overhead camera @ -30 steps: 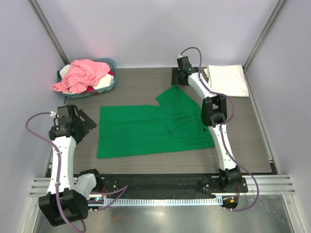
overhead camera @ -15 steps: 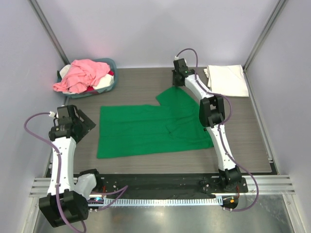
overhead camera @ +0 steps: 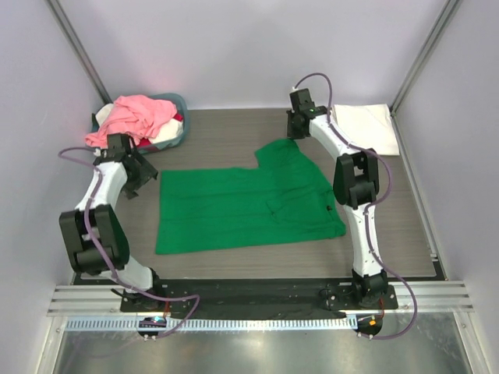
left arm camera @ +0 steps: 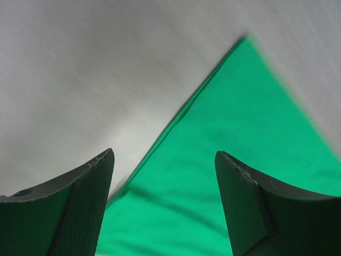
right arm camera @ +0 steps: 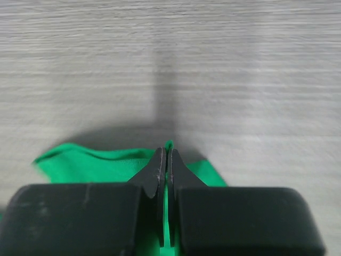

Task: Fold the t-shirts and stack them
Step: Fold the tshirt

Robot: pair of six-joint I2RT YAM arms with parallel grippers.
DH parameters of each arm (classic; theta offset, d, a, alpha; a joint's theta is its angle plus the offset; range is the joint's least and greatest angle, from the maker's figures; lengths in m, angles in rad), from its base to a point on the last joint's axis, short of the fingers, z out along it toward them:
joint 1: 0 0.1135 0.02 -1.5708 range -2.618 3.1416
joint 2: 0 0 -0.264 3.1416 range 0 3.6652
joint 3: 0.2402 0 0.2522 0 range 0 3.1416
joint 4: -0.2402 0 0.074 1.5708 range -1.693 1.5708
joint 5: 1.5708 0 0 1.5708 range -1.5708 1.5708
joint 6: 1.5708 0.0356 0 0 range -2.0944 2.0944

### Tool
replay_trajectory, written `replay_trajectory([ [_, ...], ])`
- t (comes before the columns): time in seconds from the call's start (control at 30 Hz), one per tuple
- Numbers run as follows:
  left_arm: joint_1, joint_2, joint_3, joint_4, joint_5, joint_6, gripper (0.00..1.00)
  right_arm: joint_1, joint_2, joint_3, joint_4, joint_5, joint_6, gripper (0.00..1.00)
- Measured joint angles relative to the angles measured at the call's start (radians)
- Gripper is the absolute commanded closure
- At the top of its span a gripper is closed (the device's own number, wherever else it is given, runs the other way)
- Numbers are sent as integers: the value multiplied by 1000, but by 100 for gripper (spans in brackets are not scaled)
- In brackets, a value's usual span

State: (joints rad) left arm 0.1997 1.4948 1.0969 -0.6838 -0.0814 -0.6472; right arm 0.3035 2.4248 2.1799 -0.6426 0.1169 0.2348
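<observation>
A bright green t-shirt [overhead camera: 242, 206] lies spread flat in the middle of the table. My right gripper [overhead camera: 295, 134] is at the far edge of its upper sleeve; in the right wrist view the gripper [right arm camera: 164, 152] is shut on a thin fold of green cloth [right arm camera: 96, 162]. My left gripper [overhead camera: 144, 174] hovers at the shirt's far left corner. The left wrist view shows it [left arm camera: 164, 160] open, with the green corner [left arm camera: 240, 133] lying under and between its fingers, untouched. A folded white t-shirt [overhead camera: 366, 128] rests at the back right. A pink t-shirt [overhead camera: 136, 117] is heaped in the basket.
The round blue-grey basket [overhead camera: 178, 101] stands at the back left, holding the pink cloth plus bits of white and red. Walls close in on both sides and the back. Bare wood-grain table [overhead camera: 218, 140] shows between basket and right gripper.
The left arm swung from the near left up to the green shirt's far left corner. The right gripper shut on the sleeve edge and shifted slightly right.
</observation>
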Motion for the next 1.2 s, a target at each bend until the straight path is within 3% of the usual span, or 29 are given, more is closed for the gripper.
replay_trajectory([
  [0.27, -90, 322, 246, 130, -19, 2, 33, -16, -211, -177, 4, -60, 15, 99],
  [0.47, -101, 472, 283, 148, -42, 11, 39, -16, -265, -296, 24, -117, 37, 99],
  [0.7, -120, 496, 293, 167, -68, 30, 42, -16, -304, -455, 51, -161, 67, 99],
  [0.9, -146, 511, 308, 172, -93, 43, 49, -16, -314, -491, 74, -171, 79, 99],
  [1.2, -149, 560, 372, 176, -94, 54, 74, -16, -332, -526, 93, -176, 82, 99],
])
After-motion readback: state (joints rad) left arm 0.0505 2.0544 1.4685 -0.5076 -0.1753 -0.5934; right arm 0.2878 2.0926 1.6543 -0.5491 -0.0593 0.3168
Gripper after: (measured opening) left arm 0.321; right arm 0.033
